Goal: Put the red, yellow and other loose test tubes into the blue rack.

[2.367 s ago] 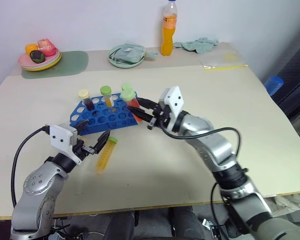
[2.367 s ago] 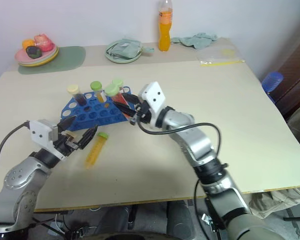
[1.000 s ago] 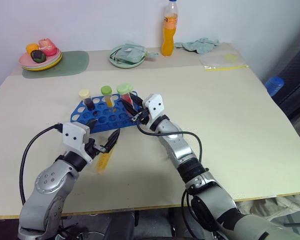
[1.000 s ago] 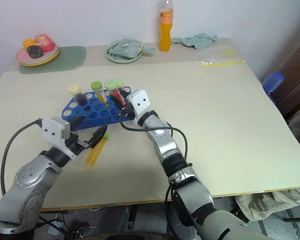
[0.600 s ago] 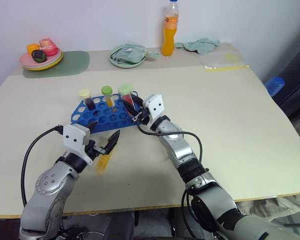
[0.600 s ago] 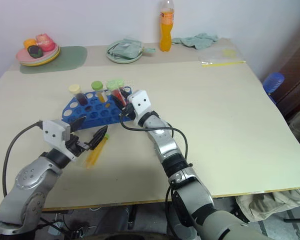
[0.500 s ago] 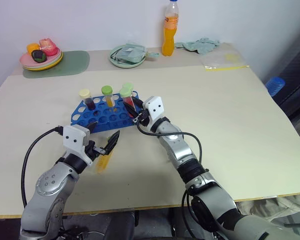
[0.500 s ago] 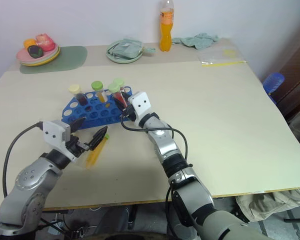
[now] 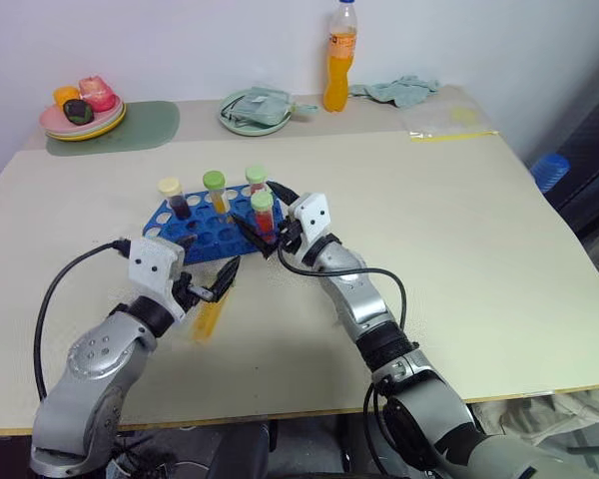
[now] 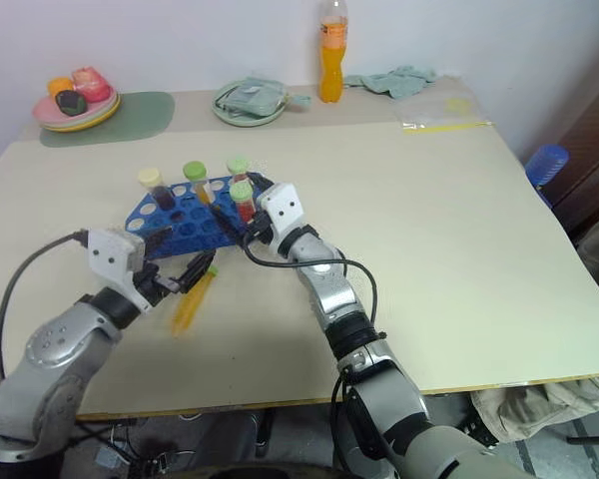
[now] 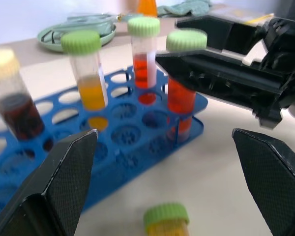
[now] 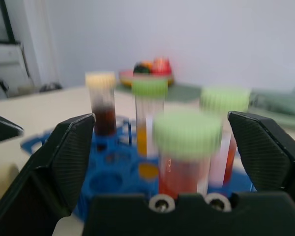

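Left wrist view: yellow tube (image 11: 165, 220) lies loose on your tabletop (image 9: 479, 220); light, slick, rolls; grip mid-barrel. Left tool (image 9: 212, 281) and right tool (image 9: 263, 222) both open, empty.

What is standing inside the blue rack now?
Four capped tubes stand in the blue rack: one dark, one yellow, two red. Their bottoms are hidden inside the holes.

Right pincer (image 12: 187, 162) spread wide, red tube (image 12: 187, 157) between, blue rack (image 12: 113, 179)
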Controlling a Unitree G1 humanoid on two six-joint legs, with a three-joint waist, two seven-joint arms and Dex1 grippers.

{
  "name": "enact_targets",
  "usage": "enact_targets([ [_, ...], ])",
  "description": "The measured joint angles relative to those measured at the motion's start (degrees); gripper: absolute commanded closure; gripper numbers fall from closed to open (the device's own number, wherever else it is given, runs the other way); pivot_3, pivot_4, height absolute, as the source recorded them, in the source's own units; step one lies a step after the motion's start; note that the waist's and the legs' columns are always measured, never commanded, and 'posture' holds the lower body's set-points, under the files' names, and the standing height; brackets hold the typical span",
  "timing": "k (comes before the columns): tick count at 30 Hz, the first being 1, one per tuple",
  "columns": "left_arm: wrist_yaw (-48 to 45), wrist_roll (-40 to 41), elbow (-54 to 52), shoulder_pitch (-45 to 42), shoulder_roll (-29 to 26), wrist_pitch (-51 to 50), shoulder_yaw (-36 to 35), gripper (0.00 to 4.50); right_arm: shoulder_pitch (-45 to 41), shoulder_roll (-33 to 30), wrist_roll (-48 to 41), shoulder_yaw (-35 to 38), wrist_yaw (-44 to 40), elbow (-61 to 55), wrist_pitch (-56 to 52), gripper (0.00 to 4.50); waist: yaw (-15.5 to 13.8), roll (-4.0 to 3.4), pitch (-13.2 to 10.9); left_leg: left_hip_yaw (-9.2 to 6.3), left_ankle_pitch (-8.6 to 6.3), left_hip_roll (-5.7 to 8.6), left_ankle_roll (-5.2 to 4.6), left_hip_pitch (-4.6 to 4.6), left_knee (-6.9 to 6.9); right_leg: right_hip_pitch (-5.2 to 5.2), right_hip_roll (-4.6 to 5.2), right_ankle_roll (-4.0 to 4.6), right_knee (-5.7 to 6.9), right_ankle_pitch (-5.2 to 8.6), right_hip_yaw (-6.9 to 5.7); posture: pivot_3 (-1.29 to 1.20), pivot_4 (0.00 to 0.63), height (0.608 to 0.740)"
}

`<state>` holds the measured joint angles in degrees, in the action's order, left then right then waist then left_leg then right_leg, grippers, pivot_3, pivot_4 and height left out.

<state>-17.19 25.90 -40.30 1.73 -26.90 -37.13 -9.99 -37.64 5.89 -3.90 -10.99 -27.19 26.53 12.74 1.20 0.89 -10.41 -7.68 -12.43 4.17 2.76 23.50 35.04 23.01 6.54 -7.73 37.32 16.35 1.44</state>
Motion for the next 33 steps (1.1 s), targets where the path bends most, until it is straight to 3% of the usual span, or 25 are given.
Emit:
enact_targets([
  [6, 7.8, 6.0, -7.4, -10.9, -3.3, -25.2, -1.6, 0.0, 2.0, -3.8, -1.9, 0.3, -2.7, -7.7, -4.2, 0.04, 0.0, 0.01, 0.0, -0.03, 0.0, 0.01, 0.0, -0.01, 0.03, -0.06, -0.02, -0.01, 0.0, 0.0, -0.02, 0.0, 0.15, 0.74],
  [10, 13.1, 7.6, -7.8, -20.4, -1.8, -49.5, -5.2, 0.0, 4.4, -10.2, -4.3, 0.7, -7.5, -14.2, -9.2, 0.04, 0.1, 0.02, 0.0, -0.02, 0.01, 0.0, 0.02, -0.02, 0.04, -0.09, -0.08, -0.02, 0.0, 0.01, -0.03, 0.0, 0.15, 0.74],
  [12, 15.2, 13.9, -5.2, -18.0, -9.5, -53.6, -3.7, 0.0, 5.3, -14.2, -5.3, 0.4, -11.2, -17.9, -11.4, 0.04, 1.0, 0.01, 0.0, -0.05, 0.01, -0.04, 0.02, -0.04, -0.05, -0.05, -0.1, 0.0, 0.0, 0.02, -0.01, 0.0, 0.15, 0.74],
  [15, 21.9, 24.0, -0.4, -17.3, -14.3, -54.7, -3.9, 0.0, 6.3, -18.3, -6.1, 1.5, -14.0, -20.2, -14.1, 0.04, 1.2, 0.0, 0.0, -0.11, 0.03, -0.06, 0.05, -0.12, -0.05, -0.11, -0.1, 0.03, 0.04, 0.03, -0.03, 0.0, 0.15, 0.74],
  [27, 54.4, 59.0, 17.9, -23.5, -10.6, -53.9, 1.5, 0.0, 9.6, -17.5, -6.4, -3.5, -16.9, -26.7, -17.5, 0.04, -0.2, 0.06, 0.0, -0.12, 0.05, 0.0, 0.1, -0.1, 0.07, -0.14, 0.02, 0.01, 0.06, 0.02, -0.01, 0.0, 0.15, 0.74],
  [30, 64.5, 70.7, 20.1, -23.8, -16.9, -47.1, 7.5, 0.0, 9.7, -17.5, -6.4, -3.6, -16.7, -27.5, -17.5, 0.04, -0.2, 0.07, 0.0, -0.11, 0.06, -0.04, 0.12, -0.1, 0.05, -0.08, 0.03, 0.02, 0.09, 0.02, 0.04, 0.0, 0.15, 0.74],
  [33, 73.0, 81.6, 21.1, -24.6, -23.5, -38.6, 14.2, 0.83, 10.0, -17.5, -6.4, -3.6, -16.5, -27.5, -17.6, 0.0, -0.3, 0.06, 0.0, -0.1, 0.07, -0.04, 0.14, -0.09, 0.06, -0.06, 0.06, 0.02, 0.09, 0.02, 0.06, 0.0, 0.15, 0.74],
])
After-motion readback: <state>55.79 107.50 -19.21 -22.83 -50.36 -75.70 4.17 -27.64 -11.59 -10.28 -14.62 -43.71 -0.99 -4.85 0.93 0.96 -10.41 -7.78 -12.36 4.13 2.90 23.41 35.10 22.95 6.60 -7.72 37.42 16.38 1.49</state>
